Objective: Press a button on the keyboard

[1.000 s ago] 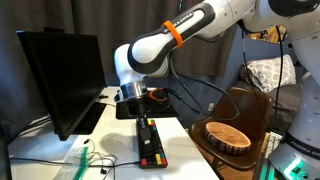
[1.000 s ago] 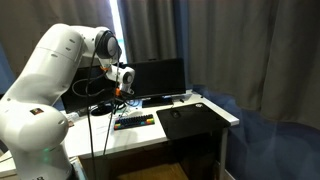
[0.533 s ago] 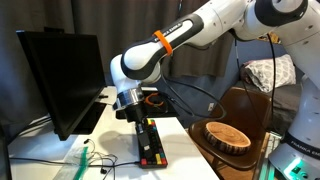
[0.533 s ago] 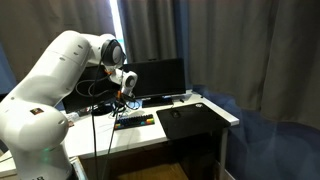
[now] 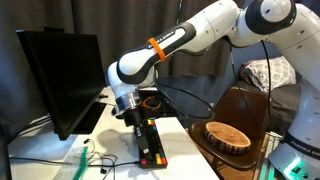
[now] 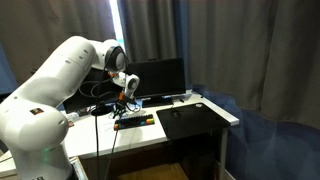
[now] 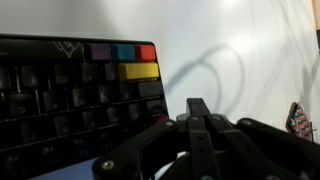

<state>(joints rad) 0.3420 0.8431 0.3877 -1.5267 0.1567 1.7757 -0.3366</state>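
Observation:
The keyboard (image 5: pixel 151 143) is slim and black with a red-orange strip and lies on the white desk in front of the monitor. It also shows in an exterior view (image 6: pixel 134 121). In the wrist view the keyboard (image 7: pixel 70 100) fills the left side, with purple, teal, red and yellow keys at its top right corner. My gripper (image 5: pixel 137 122) hangs just above the keyboard's near end and also shows in an exterior view (image 6: pixel 126 108). In the wrist view the gripper (image 7: pixel 200 104) is shut and empty, its tip just right of the keyboard's edge. Contact cannot be told.
A large black monitor (image 5: pixel 60 80) stands close beside the arm. A flat black mat (image 6: pixel 190 120) lies on the desk past the keyboard. A round slice of log (image 5: pixel 228 135) sits on a dark surface. Cables (image 5: pixel 95 155) trail near the desk's front.
The arm has swung lower and a little toward the monitor side, bringing the shut gripper down closer to the keyboard. The keyboard has not moved.

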